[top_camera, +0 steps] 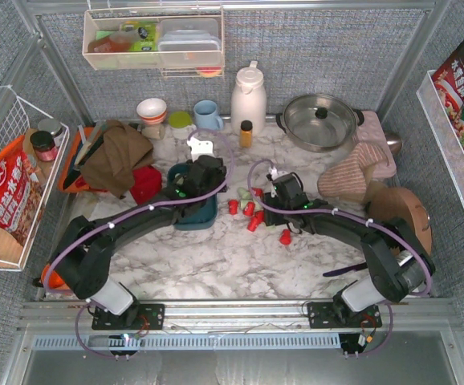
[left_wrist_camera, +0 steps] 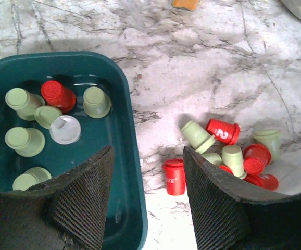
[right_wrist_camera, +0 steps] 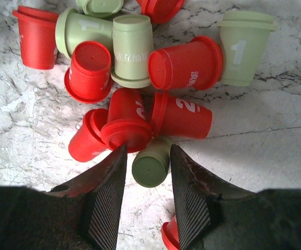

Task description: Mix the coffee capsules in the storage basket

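The coffee capsules (left_wrist_camera: 222,131) were split. Several lay in the storage basket (left_wrist_camera: 128,135), mostly mint green w/ one red and one showing white foil. The rest, red and green mixed, sat in a loose heap on the marble table (top_camera: 216,265) just right of the basket, some upright, some tipped. The left gripper (left_wrist_camera: 148,205) hung wide open, straddling the basket's right wall: one finger over the inside, the other over the table. The right gripper (right_wrist_camera: 146,200) was narrow, w/ a green capsule (right_wrist_camera: 150,167) btwn its fingertips at the heap's near edge; couldn't tell if it was clamped. Further back stood a black-capped bottle (top_camera: 246,132), a white jug (top_camera: 248,100) and a lidded steel pot (top_camera: 320,120).
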